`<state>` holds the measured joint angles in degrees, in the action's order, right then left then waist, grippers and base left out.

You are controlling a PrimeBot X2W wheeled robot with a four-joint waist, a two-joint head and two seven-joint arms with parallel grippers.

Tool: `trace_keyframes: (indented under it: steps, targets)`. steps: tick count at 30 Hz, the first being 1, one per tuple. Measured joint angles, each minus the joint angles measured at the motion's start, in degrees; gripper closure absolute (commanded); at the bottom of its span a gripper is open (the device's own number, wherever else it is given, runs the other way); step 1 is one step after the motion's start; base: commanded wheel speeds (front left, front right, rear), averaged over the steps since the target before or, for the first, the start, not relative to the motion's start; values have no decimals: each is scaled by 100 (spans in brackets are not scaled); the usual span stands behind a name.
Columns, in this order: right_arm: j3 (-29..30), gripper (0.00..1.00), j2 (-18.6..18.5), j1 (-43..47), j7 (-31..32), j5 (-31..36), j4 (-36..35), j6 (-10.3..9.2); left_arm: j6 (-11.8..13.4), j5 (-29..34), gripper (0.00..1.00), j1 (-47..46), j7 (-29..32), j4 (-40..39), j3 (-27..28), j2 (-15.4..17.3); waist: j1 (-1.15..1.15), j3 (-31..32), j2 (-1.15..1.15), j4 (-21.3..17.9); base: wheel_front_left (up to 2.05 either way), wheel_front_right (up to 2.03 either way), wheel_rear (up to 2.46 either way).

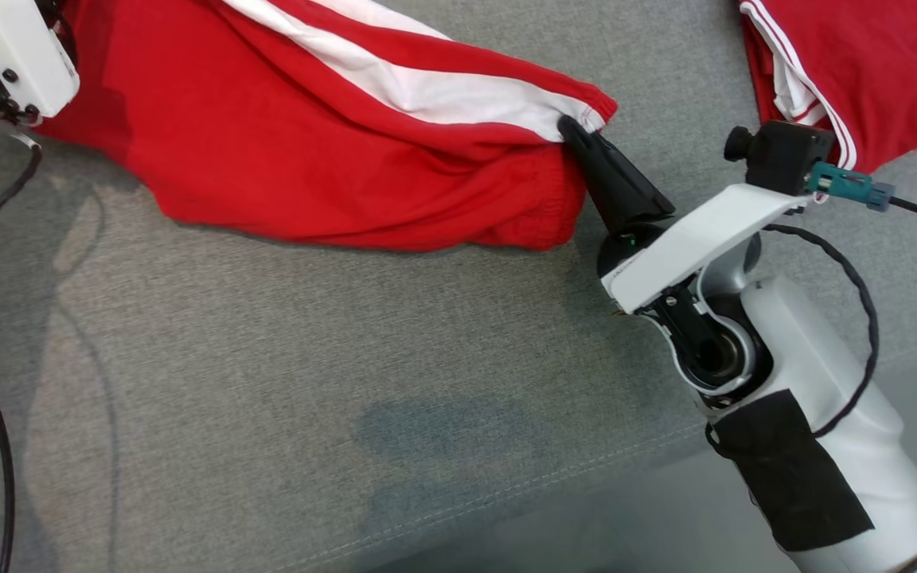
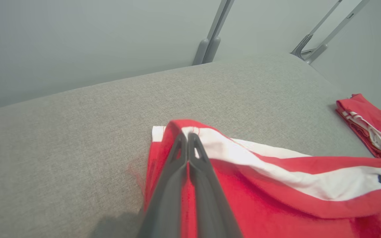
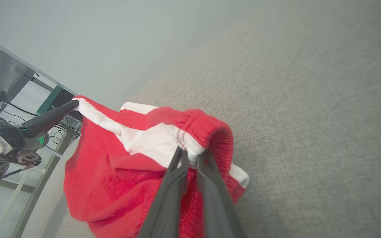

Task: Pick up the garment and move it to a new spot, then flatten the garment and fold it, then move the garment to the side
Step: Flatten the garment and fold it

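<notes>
The garment (image 1: 307, 159) is red with white side stripes and a ribbed elastic band. It stretches between my two grippers over the grey cushioned surface (image 1: 267, 382), its lower part sagging. My right gripper (image 1: 575, 131) is shut on the banded end, seen close up in the right wrist view (image 3: 189, 154). My left gripper (image 2: 188, 136) is shut on the opposite striped edge of the garment (image 2: 276, 198). The right wrist view also shows the left gripper (image 3: 73, 105) pinching that far corner of the garment (image 3: 111, 185). In the head view the left fingers are hidden beyond the top left corner.
A second red garment with white trim (image 1: 864, 64) lies bunched at the far right of the surface, also in the left wrist view (image 2: 369, 122). The cushion's stitched front edge (image 1: 546, 485) runs along the lower right. Metal frame legs (image 2: 210, 43) stand behind.
</notes>
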<state>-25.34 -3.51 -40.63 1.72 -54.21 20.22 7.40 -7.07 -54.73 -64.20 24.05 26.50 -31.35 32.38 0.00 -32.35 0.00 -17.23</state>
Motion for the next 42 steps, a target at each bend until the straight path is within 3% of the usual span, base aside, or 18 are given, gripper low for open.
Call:
trace_keyframes:
  steps: [8, 9, 11, 12, 14, 20, 24, 28, 34, 42]
  targets:
    - [-641, 100, 1, -407, -497, -500, 466, 0, -1, -268, 100, -406, -704, 385, -697, 177, 0, -181, 0, -223, 0, 0, 0]
    - [-708, 93, 2, -446, -552, -556, 483, 0, -1, -310, 100, -452, -733, 428, -777, 203, 0, -189, 0, -240, 0, 0, 0]
    - [-858, 41, 0, -516, -639, -692, 489, 0, -1, -422, 100, -507, -821, 568, -906, 246, 0, -197, 0, -269, 0, 0, 0]
    - [-913, 0, 4, -534, -669, -733, 495, 0, -1, -536, 76, -536, -835, 641, -939, 258, 0, -198, 0, -275, 0, 0, 0]
    - [-1028, 0, -19, -573, -801, -778, 501, 0, -1, -581, 0, -581, -951, 745, -1068, 283, 0, -196, 0, -272, 0, 0, 0]
    - [-1139, 0, -378, -504, -1369, -616, 463, 0, -2, -282, 0, -684, -1563, 810, -1417, 336, 0, -134, 0, -125, 0, 0, 0]
    - [-925, 0, -554, 25, -1539, -250, 275, 0, 96, 10, 0, -662, -2156, 776, -1424, 409, 0, -48, 0, 55, 0, 0, 0]
    - [-380, 0, -536, 637, -1593, 380, -141, 0, 396, 188, 0, -329, -2693, 425, -1407, 582, 0, 55, 0, 237, 0, 0, 0]
    - [588, 0, -149, 1652, -1596, 1691, -915, 0, 972, 197, 0, 605, -3272, -342, -1299, 882, 0, 196, 0, 441, 0, 0, 0]
    - [1172, 0, 26, 2488, -1596, 2306, -1379, 0, 1717, 56, 0, 1906, -3723, -1368, -1065, 1145, 0, 450, 0, 532, 0, 0, 0]
